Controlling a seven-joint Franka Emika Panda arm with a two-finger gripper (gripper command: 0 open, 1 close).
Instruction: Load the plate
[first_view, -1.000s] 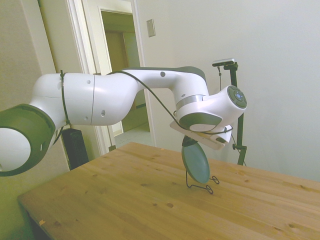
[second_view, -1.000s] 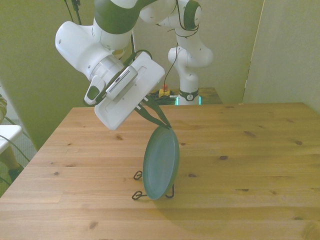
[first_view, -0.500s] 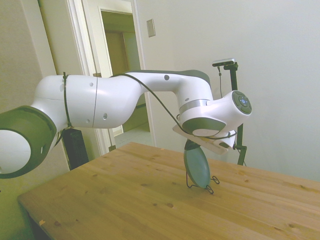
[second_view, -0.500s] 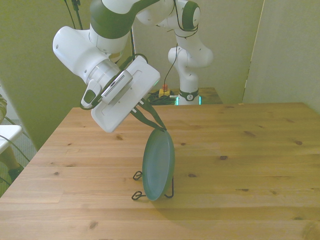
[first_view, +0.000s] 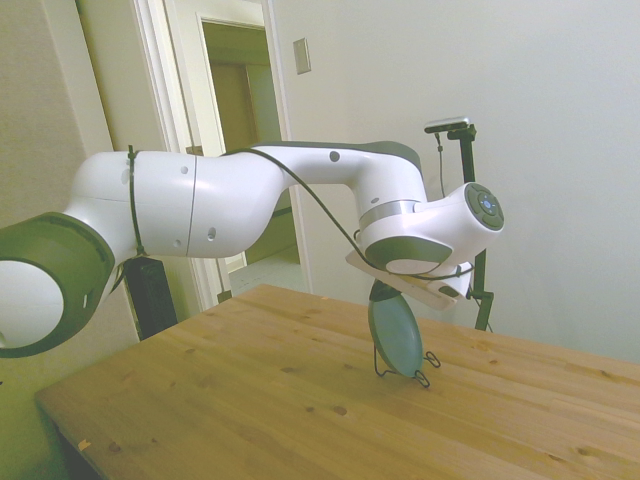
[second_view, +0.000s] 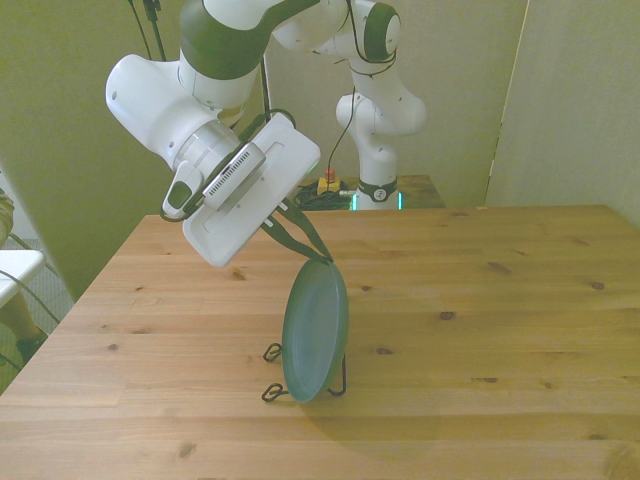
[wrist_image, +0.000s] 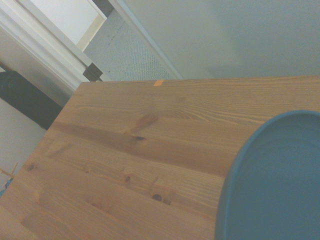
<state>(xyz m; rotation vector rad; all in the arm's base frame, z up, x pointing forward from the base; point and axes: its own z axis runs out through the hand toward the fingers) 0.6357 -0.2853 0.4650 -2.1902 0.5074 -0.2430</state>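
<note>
Front view, nearest zone: wooden table (second_view: 480, 400), pale knotted planks, grain running across the frame. Just above the near edge, slightly toward 9 o'clock of table centre: black wire stand (second_view: 275, 390), two curled feet showing at 8 o'clock of the plate. Seated in the stand on its lower rim: teal-green plate (second_view: 315, 330), nearly upright, tilted a little, concave face toward the camera.

At 12 o'clock of the plate: gripper (second_view: 318, 256), dark fingers closed on the plate's top rim. Angled up toward 10 o'clock from there: white flat wrist plate and white arm (second_view: 165, 100).

Beyond the table's far edge: small red button and two green-lit marks at the base. Behind that: plain pale wall, lighter panel at 3 o'clock.

Side view, near to far: table corner (first_view: 60, 405) at 8 o'clock, broad tabletop rising toward 3 o'clock. Plate (first_view: 396, 335) edge-on to oblique, in the stand (first_view: 420, 375), close under the gripper (first_view: 383, 290). Behind: open doorway (first_view: 235, 140) with white frame at 11 o'clock, small switch plate (first_view: 301, 55) beside it, dark box (first_view: 150, 295) on the floor by the frame, bare pale wall at 2 o'clock.

Wrist view: plate rim and face (wrist_image: 280, 185) blurred, tabletop (wrist_image: 125, 165) with knots, orange mark (wrist_image: 158, 83) at the table edge, grey carpet (wrist_image: 125, 55) and white trim beyond.
</note>
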